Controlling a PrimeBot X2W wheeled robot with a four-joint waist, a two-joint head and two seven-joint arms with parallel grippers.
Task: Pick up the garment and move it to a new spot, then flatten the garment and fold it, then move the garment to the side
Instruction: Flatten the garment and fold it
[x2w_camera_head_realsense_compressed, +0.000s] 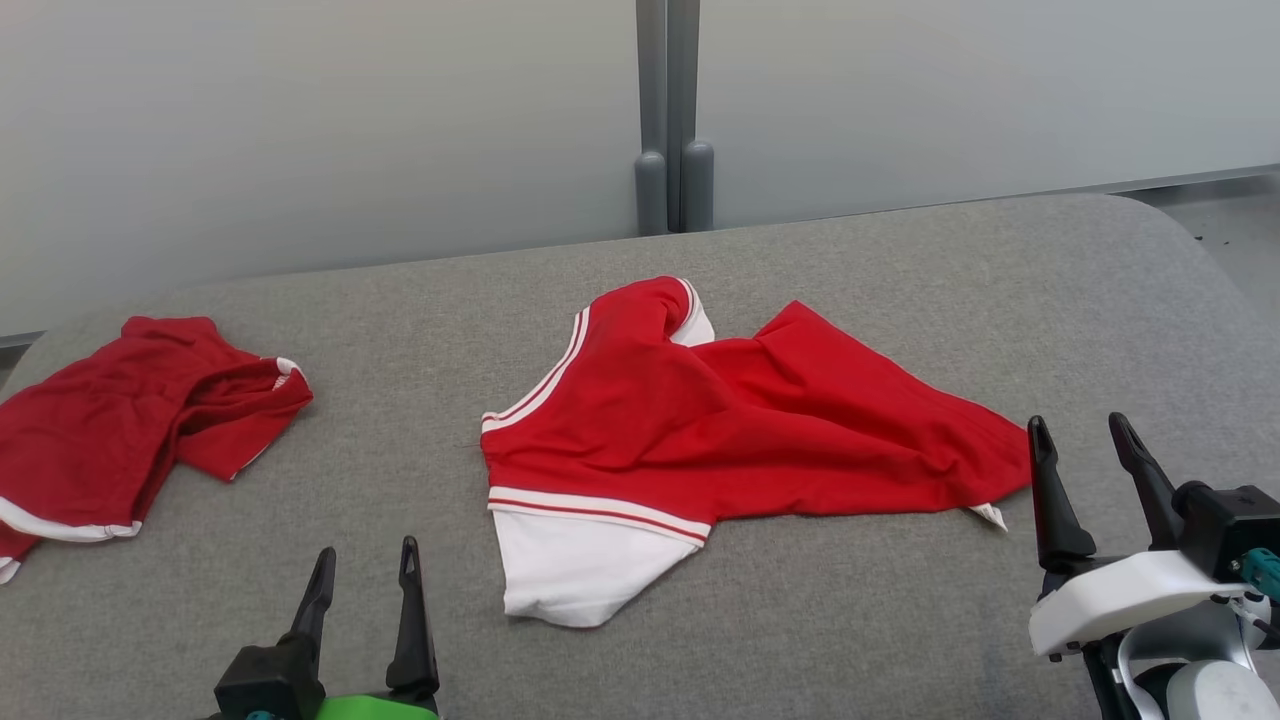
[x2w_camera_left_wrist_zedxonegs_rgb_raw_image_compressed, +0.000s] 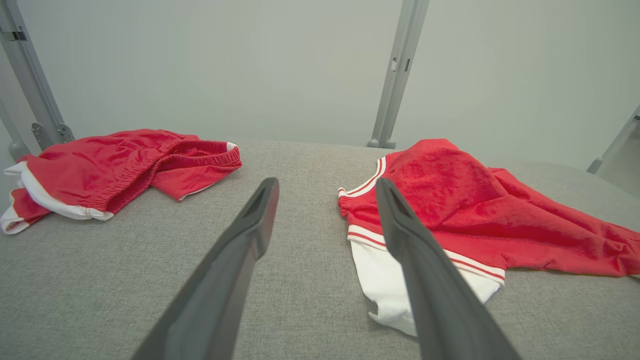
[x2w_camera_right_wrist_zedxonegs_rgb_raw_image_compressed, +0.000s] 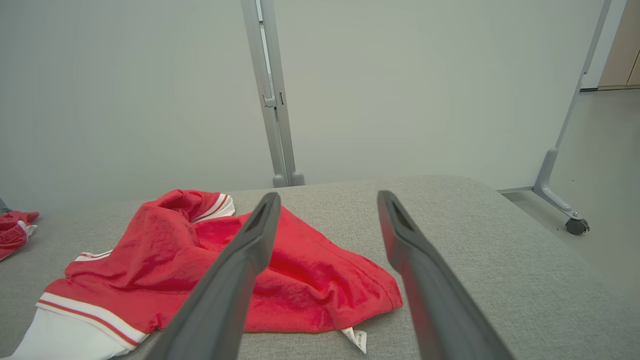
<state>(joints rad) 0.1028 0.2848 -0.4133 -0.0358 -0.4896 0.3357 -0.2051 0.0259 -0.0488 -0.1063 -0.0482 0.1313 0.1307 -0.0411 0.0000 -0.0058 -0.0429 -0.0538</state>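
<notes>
Folding not begun; red jersey (x2w_camera_head_realsense_compressed: 730, 430) lies crumpled.
Left tool (x2w_camera_head_realsense_compressed: 367, 546) and right tool (x2w_camera_head_realsense_compressed: 1078, 420) gape empty; pickup, flattening, folding remain.

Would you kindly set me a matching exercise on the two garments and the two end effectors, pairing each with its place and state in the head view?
Column one:
1. red and white shirt
2. red shorts
3. left end effector
4. right end effector

Column two:
A. lower right, open, close to the shirt's red hem
B. far left, crumpled
C. lower left, open, holding nothing
D. middle, bunched up rather than flat

Pairs: 1-D, 2-B, 3-C, 4-A
</notes>
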